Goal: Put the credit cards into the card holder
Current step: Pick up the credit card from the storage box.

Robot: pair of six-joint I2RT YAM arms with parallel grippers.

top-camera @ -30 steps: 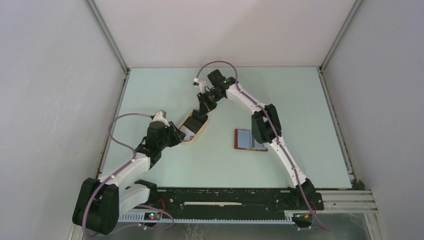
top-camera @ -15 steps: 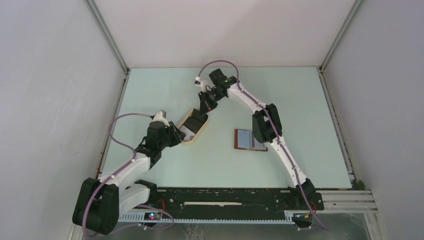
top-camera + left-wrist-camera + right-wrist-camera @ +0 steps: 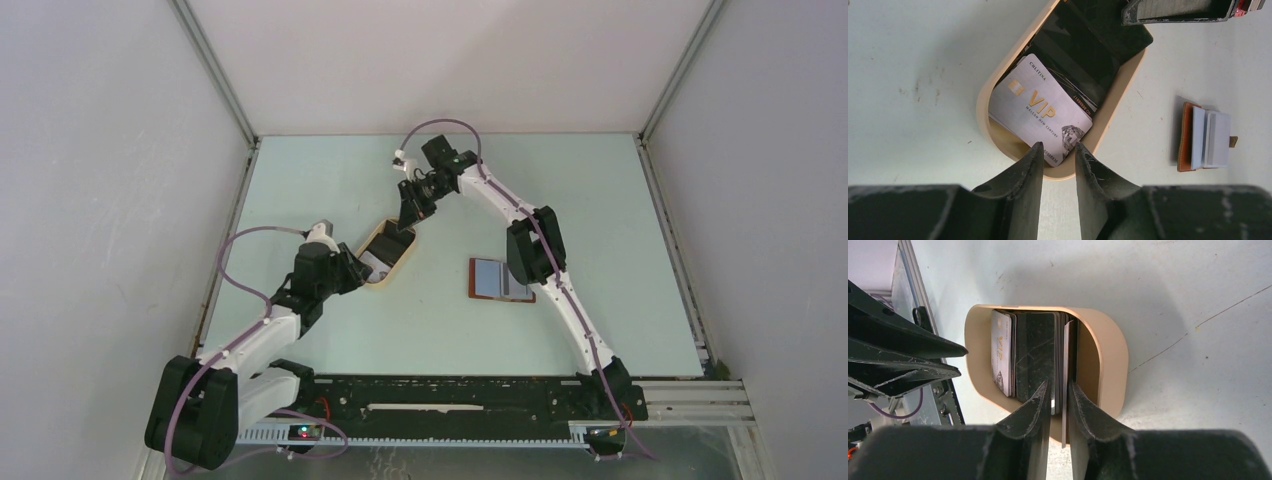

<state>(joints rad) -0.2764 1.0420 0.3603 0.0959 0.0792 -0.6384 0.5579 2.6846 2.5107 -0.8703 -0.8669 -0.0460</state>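
Cards [image 3: 1040,107] leaning crosswise in beige tray [image 3: 983,100], long axes far-left to near-right; one on edge inside right gripper [image 3: 1059,387], grip unclear; left gripper [image 3: 1059,147] parted.

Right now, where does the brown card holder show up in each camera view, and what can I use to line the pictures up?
Top external: the card holder lies right of centre on the table, partly under the right arm.
Left wrist: the card holder is near the right edge.
Right wrist: not in it.
Shared landmark: the beige oval tray, seen in all three.
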